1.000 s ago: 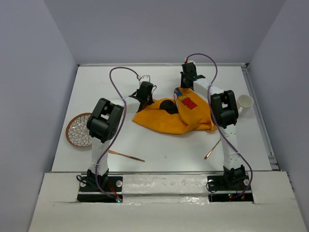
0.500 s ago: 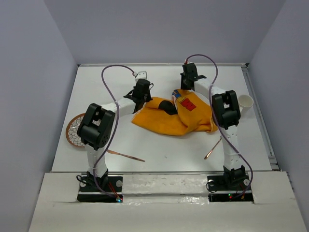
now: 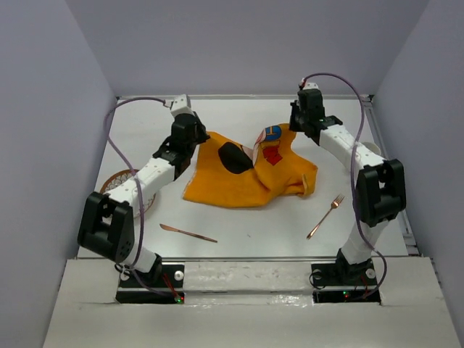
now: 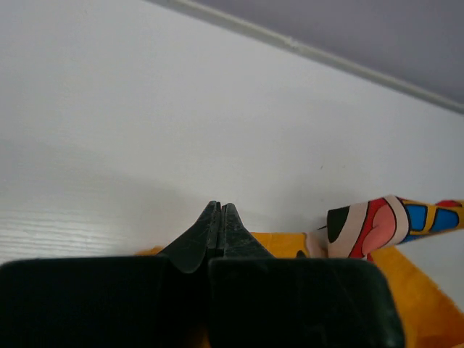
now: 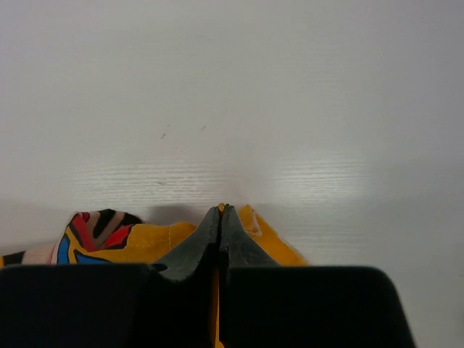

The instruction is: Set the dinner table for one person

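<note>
1. The worktop (image 3: 254, 217), which is the dinner table of the task, is spreading as a matte white rectangle across the whole floor of the enclosure. Plain grey walls are closing it in on the left, far and right sides.
2. An orange cloth mat (image 3: 239, 181) is hanging from both grippers over the centre of the worktop. A patterned plate (image 3: 116, 192) is sitting at the left, partly under the left arm. A knife (image 3: 188, 233) is lying near left and a fork (image 3: 324, 217) near right, all apart from the mat.
3. The left fingers (image 4: 212, 219) are pressing fully together, pinching the mat's far left corner.
4. The right fingers (image 5: 213, 223) are likewise pressing fully together, gripping the mat's far right edge. A strip of orange is showing between them.
5. A red, blue, black and cream print (image 3: 272, 145) is showing on the mat's folded far part. Whether it is carrying lettering cannot be told.
</note>
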Robot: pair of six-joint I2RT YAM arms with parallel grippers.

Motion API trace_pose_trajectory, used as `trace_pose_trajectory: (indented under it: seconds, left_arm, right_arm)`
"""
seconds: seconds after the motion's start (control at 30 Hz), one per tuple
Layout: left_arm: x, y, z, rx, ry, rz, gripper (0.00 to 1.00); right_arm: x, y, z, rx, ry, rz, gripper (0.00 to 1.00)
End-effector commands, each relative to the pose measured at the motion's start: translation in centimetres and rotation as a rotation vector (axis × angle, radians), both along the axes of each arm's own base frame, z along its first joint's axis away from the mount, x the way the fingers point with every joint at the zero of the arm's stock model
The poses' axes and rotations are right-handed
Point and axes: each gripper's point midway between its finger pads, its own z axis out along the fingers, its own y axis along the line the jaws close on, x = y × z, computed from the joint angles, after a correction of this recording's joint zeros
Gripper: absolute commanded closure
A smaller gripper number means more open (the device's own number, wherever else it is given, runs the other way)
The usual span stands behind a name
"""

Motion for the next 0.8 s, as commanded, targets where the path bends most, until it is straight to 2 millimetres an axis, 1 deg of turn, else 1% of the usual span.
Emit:
trace_pose_trajectory:
  seconds: [0.0,0.03,0.07,0.1,0.13,0.17,0.2,0.23,0.27,0.3,0.33,0.37,0.4,0.43,0.47,0.5,0.53,0.57,0.6,0.63,0.67,0.7,0.73,0.77]
  left_arm:
    - [1.3,3.3,7.3,-0.111,-0.168,0.087,1.00]
    - [1.8,3.5,7.7,-0.113,-0.171,0.086,1.00]
    - [2.6,3.6,10.2,-0.125,-0.204,0.081,1.00]
    - [3.4,3.9,11.0,-0.123,-0.210,0.089,1.00]
    - [5.1,4.9,10.7,-0.113,-0.197,0.110,1.00]
    - [6.3,5.0,14.3,-0.128,-0.235,0.087,1.00]
    - [8.1,5.4,13.7,-0.122,-0.207,0.090,1.00]
    - [8.3,6.3,17.0,-0.133,-0.252,0.093,1.00]
    - [9.7,7.8,20.0,-0.116,-0.278,0.110,1.00]
    - [10.2,8.4,21.6,-0.105,-0.296,0.118,1.00]
    - [10.3,9.0,23.4,-0.094,-0.315,0.126,1.00]
    - [10.0,9.5,27.1,-0.091,-0.368,0.132,1.00]
    - [9.6,10.4,28.8,-0.072,-0.395,0.151,1.00]
    - [9.2,10.8,30.4,-0.070,-0.421,0.159,1.00]
    - [8.0,11.2,33.2,-0.076,-0.468,0.165,1.00]
    - [7.5,11.6,34.3,-0.080,-0.485,0.173,1.00]
    - [6.9,11.6,35.0,-0.083,-0.497,0.170,1.00]
    - [6.0,11.7,35.9,-0.093,-0.513,0.169,1.00]
    - [5.6,11.7,36.0,-0.096,-0.519,0.166,1.00]
    - [5.4,11.7,35.8,-0.100,-0.515,0.163,1.00]
    - [5.0,11.7,34.8,-0.105,-0.506,0.164,1.00]
    - [4.7,11.8,34.3,-0.108,-0.503,0.167,1.00]
    - [4.3,12.2,32.2,-0.116,-0.471,0.182,1.00]
    - [4.2,12.3,30.6,-0.124,-0.451,0.188,1.00]
  right_arm:
    - [0.9,-1.5,6.0,0.051,-0.160,-0.018,1.00]
    - [1.6,-1.8,6.8,0.058,-0.177,-0.017,1.00]
    - [2.1,-2.1,7.6,0.069,-0.182,-0.011,1.00]
    - [2.8,-1.9,9.0,0.073,-0.202,-0.006,1.00]
    - [4.2,-1.6,13.9,0.085,-0.301,-0.002,1.00]
    - [5.3,-2.2,14.0,0.062,-0.284,-0.004,1.00]
    - [6.0,-2.6,16.0,0.058,-0.313,-0.010,1.00]
    - [6.5,-2.5,18.5,0.059,-0.350,-0.008,1.00]
    - [7.0,-3.2,23.1,0.059,-0.426,-0.011,1.00]
    - [6.9,-3.8,25.4,0.057,-0.467,-0.020,1.00]
    - [6.5,-4.0,27.8,0.058,-0.514,-0.021,1.00]
    - [6.1,-4.6,29.7,0.057,-0.554,-0.028,1.00]
    - [4.8,-4.9,33.4,0.067,-0.632,-0.031,1.00]
    - [4.1,-5.2,34.7,0.063,-0.659,-0.034,1.00]
    - [3.3,-5.4,35.9,0.062,-0.683,-0.035,1.00]
    - [2.9,-5.6,36.0,0.056,-0.684,-0.043,1.00]
    - [1.6,-5.9,37.3,0.056,-0.707,-0.044,1.00]
    - [1.2,-6.1,37.4,0.052,-0.711,-0.048,1.00]
    - [1.6,-6.1,35.2,0.041,-0.660,-0.047,1.00]
    - [0.2,-6.3,35.9,0.044,-0.676,-0.049,1.00]
    - [-0.2,-6.4,35.8,0.049,-0.688,-0.049,1.00]
    - [-0.4,-6.4,34.7,0.049,-0.672,-0.047,1.00]
    - [-1.1,-6.4,32.2,0.058,-0.637,-0.051,1.00]
    - [-1.5,-6.7,30.7,0.064,-0.619,-0.052,1.00]
